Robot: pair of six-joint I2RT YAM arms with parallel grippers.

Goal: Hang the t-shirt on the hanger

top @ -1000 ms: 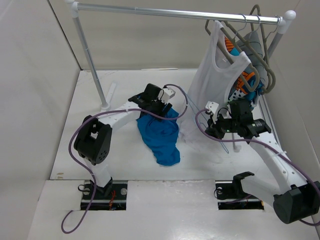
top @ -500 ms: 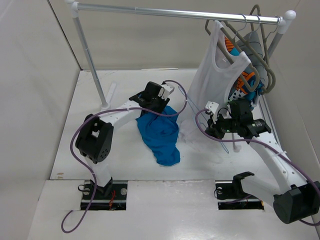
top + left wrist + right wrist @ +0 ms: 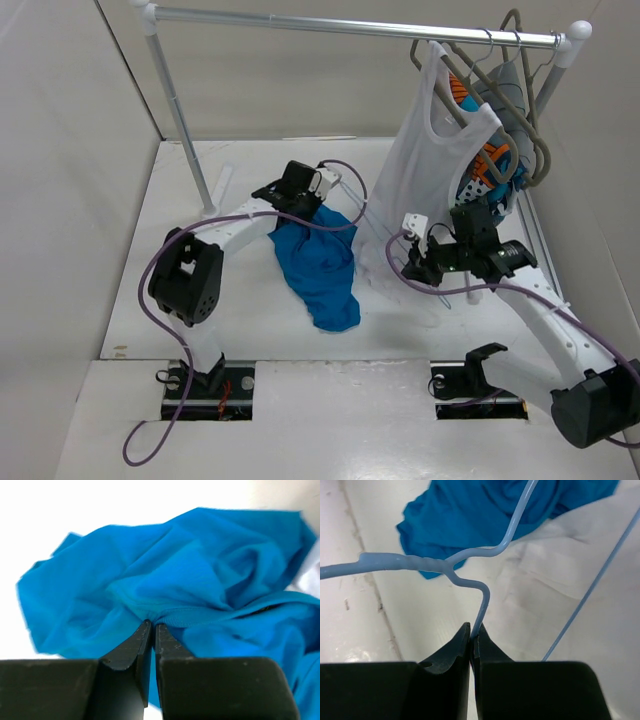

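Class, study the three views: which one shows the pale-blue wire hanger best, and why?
Right wrist view: the hanger spans the frame, its shoulder wire running into the shut right pincer. The top view shows only faint slivers of wire. The left wrist view shows none, only the t-shirt.

Place: robotics lab.
Walls: plain white panels (image 3: 60,150), left and back.
Bottom edge: two arms (image 3: 195,285) bolted to table (image 3: 150,230).

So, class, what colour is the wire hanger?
Pale blue; the right wrist view shows the hanger best.
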